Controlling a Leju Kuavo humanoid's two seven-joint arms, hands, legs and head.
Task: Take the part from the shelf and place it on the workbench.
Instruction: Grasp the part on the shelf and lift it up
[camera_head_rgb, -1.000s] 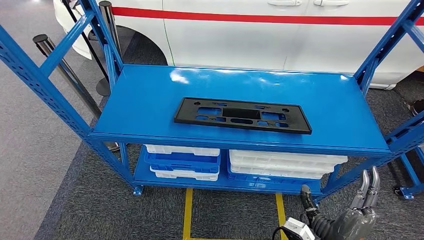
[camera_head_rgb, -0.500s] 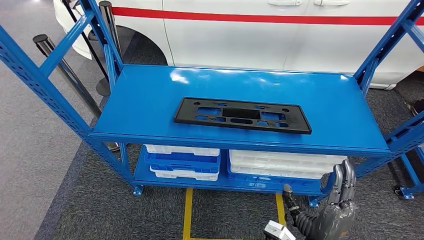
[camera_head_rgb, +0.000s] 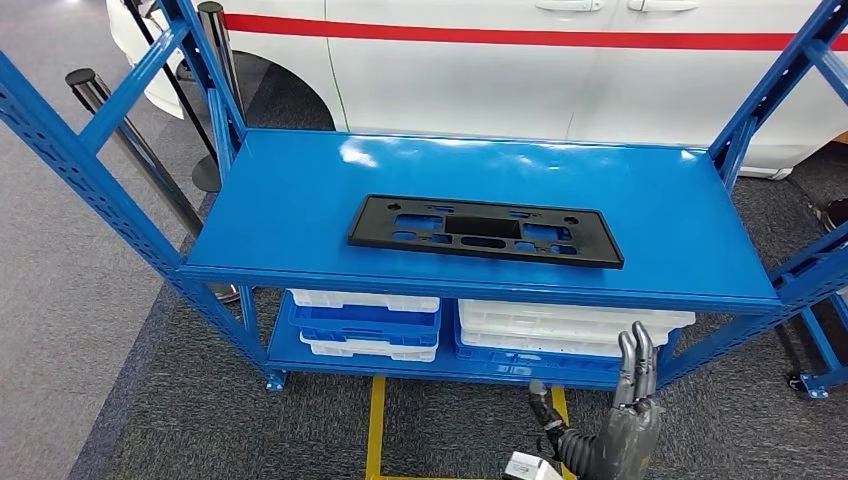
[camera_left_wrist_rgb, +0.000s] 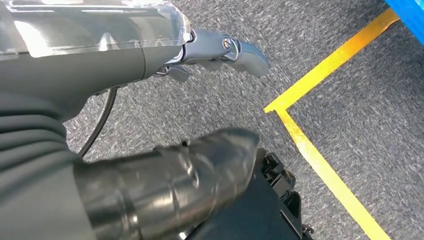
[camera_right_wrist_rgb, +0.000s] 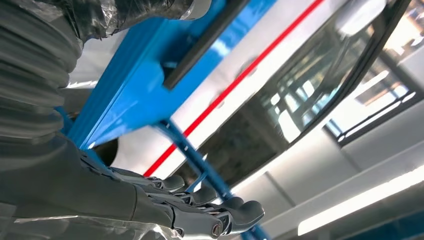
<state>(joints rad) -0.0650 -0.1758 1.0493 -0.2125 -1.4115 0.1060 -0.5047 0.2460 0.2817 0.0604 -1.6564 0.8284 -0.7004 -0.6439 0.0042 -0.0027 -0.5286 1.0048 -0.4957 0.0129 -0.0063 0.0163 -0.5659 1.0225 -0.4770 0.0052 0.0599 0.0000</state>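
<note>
Part (camera_head_rgb: 485, 231), black and flat, lies on the blue shelf (camera_head_rgb: 300, 200) top, lengthwise near the front edge. Right hand (camera_head_rgb: 625, 420) is raised below the shelf front, fingers straight and together, holding nothing and well apart from the part. Left hand (camera_left_wrist_rgb: 150, 100) hangs over grey carpet beside yellow floor tape (camera_left_wrist_rgb: 320, 160), fingers loose, nothing in it.

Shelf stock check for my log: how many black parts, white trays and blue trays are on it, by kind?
Black part: 1
White trays: 4
Blue trays: 2
Total: 7
</note>
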